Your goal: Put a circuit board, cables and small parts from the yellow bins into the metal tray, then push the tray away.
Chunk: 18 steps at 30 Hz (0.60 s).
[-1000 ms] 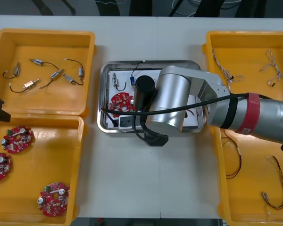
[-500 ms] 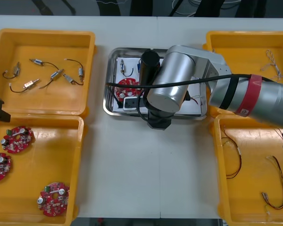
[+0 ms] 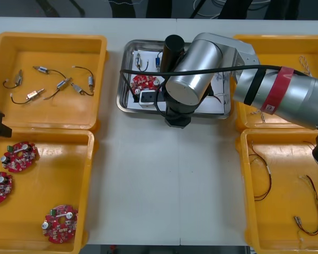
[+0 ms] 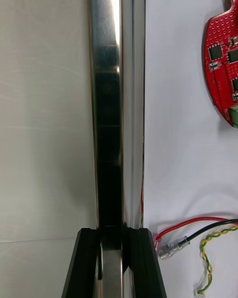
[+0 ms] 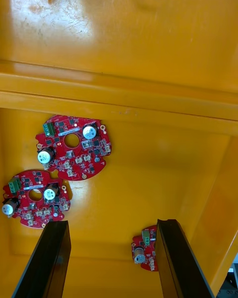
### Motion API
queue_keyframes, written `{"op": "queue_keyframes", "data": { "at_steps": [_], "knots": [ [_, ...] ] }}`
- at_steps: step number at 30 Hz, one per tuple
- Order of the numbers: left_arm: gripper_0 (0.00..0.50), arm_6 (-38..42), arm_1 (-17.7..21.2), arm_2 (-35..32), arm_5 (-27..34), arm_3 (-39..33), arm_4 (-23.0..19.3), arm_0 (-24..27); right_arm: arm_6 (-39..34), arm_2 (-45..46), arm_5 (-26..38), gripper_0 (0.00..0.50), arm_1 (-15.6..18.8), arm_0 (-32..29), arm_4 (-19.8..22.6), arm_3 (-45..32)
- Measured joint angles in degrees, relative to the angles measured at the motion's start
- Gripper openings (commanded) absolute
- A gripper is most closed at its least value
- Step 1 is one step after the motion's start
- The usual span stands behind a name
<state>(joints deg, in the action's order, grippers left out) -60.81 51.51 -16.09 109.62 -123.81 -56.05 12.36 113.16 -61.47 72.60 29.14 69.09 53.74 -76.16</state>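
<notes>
— Right gripper [image 4: 111,232], then?
— Pinched on the near rim of the metal tray [image 4: 106,104]. Black fingers [image 4: 83,263] apart by the rim's width and no more, one outside the wall, one inside over the white lining.
— And where on the tabletop [image 3: 148,185]?
— Up against the middle of the far edge, between the far-left bin [image 3: 53,53] and the far-right bin [image 3: 278,58]. Partly under the silver right arm, stretched in from the right edge.
— Loaded with what?
— A round red circuit board [image 3: 143,82] towards the tray's left wall. A small metal part [image 3: 139,60] on a black lead in its far-left corner. A red and yellow cable [image 4: 171,248] on the lining, just beside the inner finger.
— Left gripper [image 5: 111,226]?
— Spread wide, holding nothing. Hanging at the tabletop's left edge over the near-left bin [image 5: 148,179], above three loose boards [image 5: 74,146], one of them close by a fingertip.
— Elsewhere?
— More small parts on black cables [image 3: 61,84] in the far-left bin. Twisted cables [image 3: 307,76] in the far-right bin. Thin red and yellow cables [image 3: 307,222] in the near-right bin [image 3: 286,159], at the tabletop's near-right corner.
</notes>
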Motion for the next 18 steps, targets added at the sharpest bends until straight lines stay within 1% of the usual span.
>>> {"op": "queue_keyframes", "data": {
  "at_steps": [3, 8, 12, 18],
  "knots": [
    [0.500, 0.0, 0.0, 0.0, 0.0, 0.0, 0.0, 0.0, 0.8, 0.0, -0.1, 0.000, -0.5, 0.8, 0.0, 1.6],
    [0.500, 0.0, 0.0, 0.0, 0.0, 0.0, 0.0, 0.0, 8.2, 0.0, -1.6, 0.000, -1.2, 2.0, 1.2, 4.7],
    [0.500, 0.0, 0.0, 0.0, 0.0, 0.0, 0.0, 0.0, 9.2, 0.0, -4.3, 0.000, -1.3, 2.6, 2.7, 6.6],
    [0.500, 0.0, 0.0, 0.0, 0.0, 0.0, 0.0, 0.0, 13.2, 0.0, -4.9, 0.000, -2.0, 3.5, 2.8, 8.9]
  ]
}}
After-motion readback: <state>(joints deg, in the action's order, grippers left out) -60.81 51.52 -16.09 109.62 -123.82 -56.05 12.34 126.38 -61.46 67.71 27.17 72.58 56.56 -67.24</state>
